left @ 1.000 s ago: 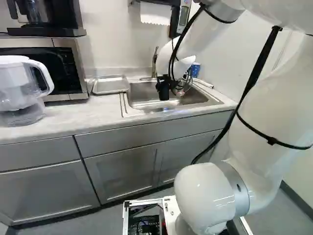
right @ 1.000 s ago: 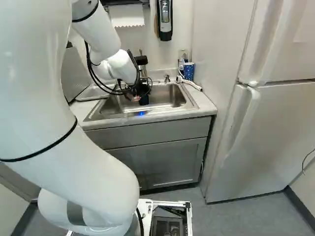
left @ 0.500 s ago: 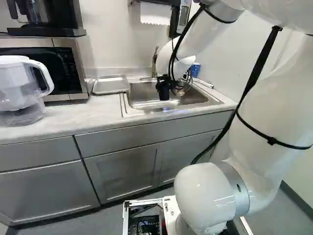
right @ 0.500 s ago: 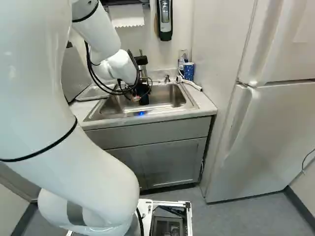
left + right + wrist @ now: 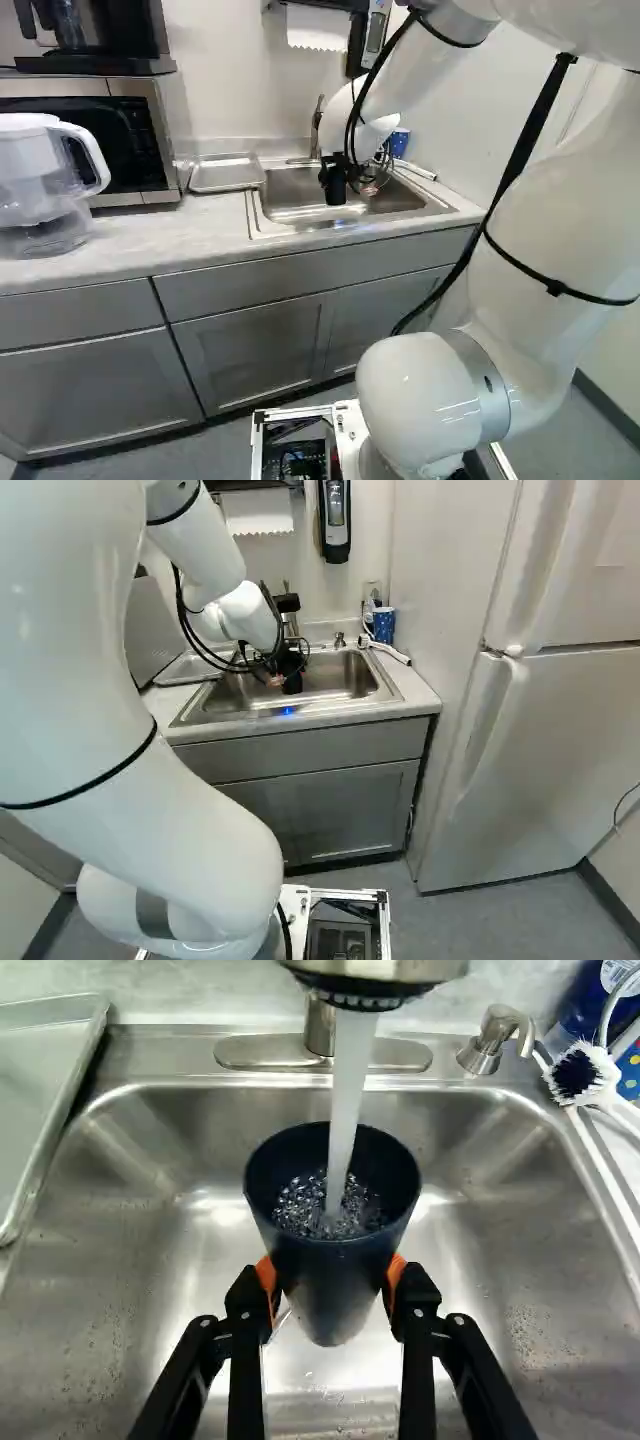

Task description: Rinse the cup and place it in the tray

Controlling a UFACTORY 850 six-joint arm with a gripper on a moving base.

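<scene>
The arm (image 5: pixel 70 670) rises tall, then slopes down and ahead to the wrist (image 5: pixel 245 617) (black cables (image 5: pixel 185 620) loop beside it). The hand (image 5: pixel 288 662) points ahead and down, its two fingers (image 5: pixel 246 1315) apart and side by side, orange pads (image 5: pixel 397 1271) pressing inward on their load.

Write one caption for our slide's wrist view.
The end effector grips a dark cup over the metal sink while water runs into it.

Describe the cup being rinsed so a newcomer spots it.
Find the steel sink under the running faucet. Over its basin, the end effector grips a dark, tapered cup catching the stream. Unlike the patterned blue container beside the sink, it is plain.
</scene>
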